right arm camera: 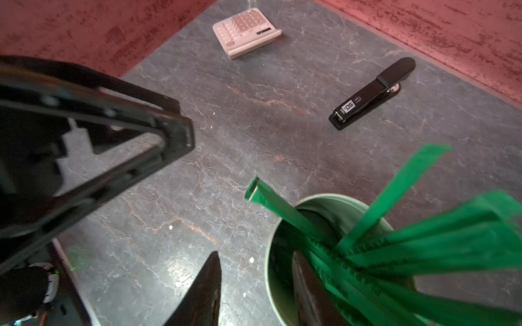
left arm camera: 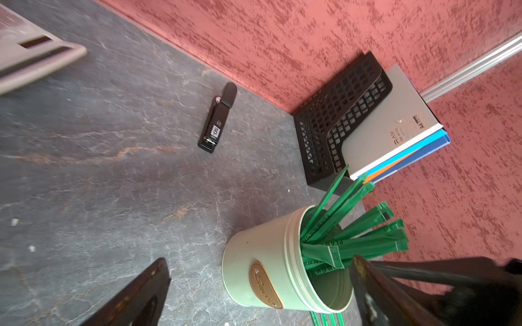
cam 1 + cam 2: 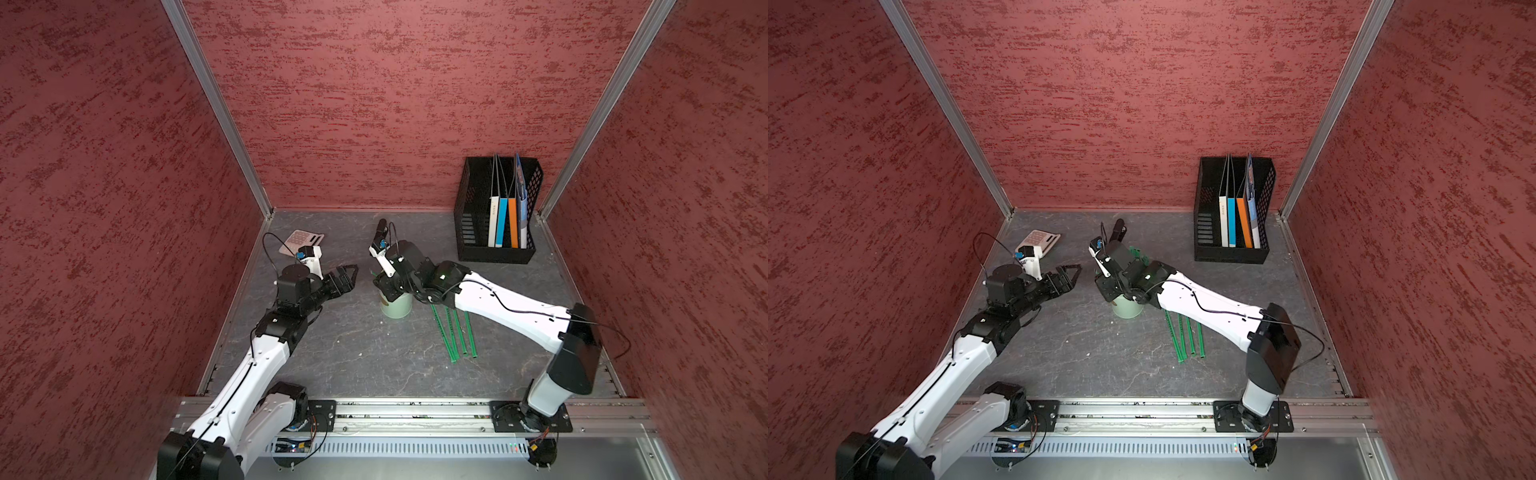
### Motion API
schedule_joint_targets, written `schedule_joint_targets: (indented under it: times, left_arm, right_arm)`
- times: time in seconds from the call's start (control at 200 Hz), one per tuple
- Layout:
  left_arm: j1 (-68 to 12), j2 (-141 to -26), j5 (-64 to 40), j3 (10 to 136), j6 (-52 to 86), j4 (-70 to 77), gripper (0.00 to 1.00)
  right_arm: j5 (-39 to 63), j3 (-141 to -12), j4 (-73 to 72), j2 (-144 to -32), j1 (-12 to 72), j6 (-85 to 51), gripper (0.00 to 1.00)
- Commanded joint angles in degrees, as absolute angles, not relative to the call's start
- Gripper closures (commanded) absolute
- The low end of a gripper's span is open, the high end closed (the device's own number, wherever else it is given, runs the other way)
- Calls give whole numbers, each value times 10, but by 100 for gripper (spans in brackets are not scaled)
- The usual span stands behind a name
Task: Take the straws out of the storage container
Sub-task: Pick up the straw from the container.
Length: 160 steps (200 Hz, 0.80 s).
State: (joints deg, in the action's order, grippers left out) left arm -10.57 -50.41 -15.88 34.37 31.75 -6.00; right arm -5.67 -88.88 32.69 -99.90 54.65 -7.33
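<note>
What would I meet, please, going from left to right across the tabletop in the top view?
Calculator → left gripper → storage container → loose straws lying flat → black file rack.

The grey tabletop [image 3: 340, 365] under me is carrying a calculator [image 3: 300, 240] left of centre, a stapler [image 3: 1119, 227], the mint-green cup [image 3: 397, 308] mid-frame, four straws [image 3: 455, 332] lying right of it, and a mesh file rack [image 3: 469, 216] farther right.

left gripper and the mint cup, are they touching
Apart. In a top view, bare table shows between the open left gripper and the side of the mint-green cup.
</note>
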Motion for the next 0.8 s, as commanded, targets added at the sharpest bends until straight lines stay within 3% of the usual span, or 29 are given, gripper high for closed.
schedule_joint_targets:
  times: [0.0, 0.321, 0.686, 0.796]
  left_arm:
    - [-92, -483, -138, 326, 334, -70, 0]
    - [-73, -465, -142, 320, 336, -81, 0]
    - [-65, -461, -145, 317, 332, -83, 0]
    - [-65, -466, -150, 317, 334, -78, 0]
  right_arm:
    - [-79, -921, 339, -1018, 550, -35, 61]
    - [-101, -947, 336, -1066, 550, -27, 61]
    - [-118, -973, 350, -1086, 549, -26, 91]
    - [-124, -972, 349, -1075, 549, -26, 95]
